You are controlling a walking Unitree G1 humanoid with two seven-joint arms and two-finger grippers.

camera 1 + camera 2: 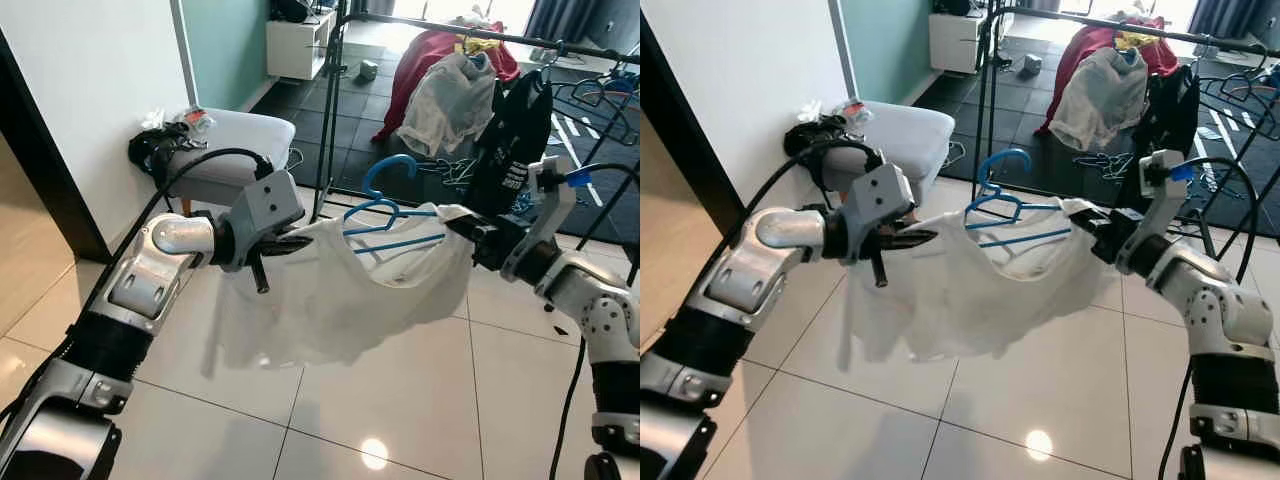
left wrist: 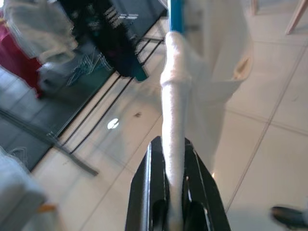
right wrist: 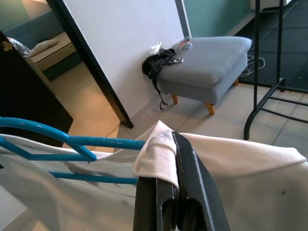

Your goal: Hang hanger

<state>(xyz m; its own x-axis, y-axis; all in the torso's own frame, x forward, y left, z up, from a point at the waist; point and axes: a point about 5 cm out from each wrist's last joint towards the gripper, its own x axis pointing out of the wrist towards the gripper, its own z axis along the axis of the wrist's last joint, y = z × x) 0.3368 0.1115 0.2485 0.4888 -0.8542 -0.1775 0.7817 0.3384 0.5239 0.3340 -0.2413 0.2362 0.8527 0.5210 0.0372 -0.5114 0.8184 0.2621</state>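
Note:
A white shirt (image 1: 330, 285) hangs stretched between my two grippers above the tiled floor, with a blue hanger (image 1: 385, 215) inside its neck, hook pointing up. My left gripper (image 1: 290, 243) is shut on the shirt's left shoulder; in the left wrist view its fingers (image 2: 151, 192) pinch a bunched fold of white cloth (image 2: 174, 130) short of the blue hanger. My right gripper (image 1: 470, 232) is shut on the right shoulder; in the right wrist view its fingers (image 3: 190, 187) clamp the white fabric (image 3: 156, 159) beside the hanger (image 3: 67, 142). The black clothes rack bar (image 1: 480, 35) runs behind.
On the rack hang a black shirt (image 1: 515, 135), a grey garment (image 1: 445, 100) and a red one (image 1: 425, 50). A grey ottoman (image 1: 235, 145) with a black bundle stands by the white wall at the left. Loose hangers (image 1: 455, 170) lie on the dark mat beneath.

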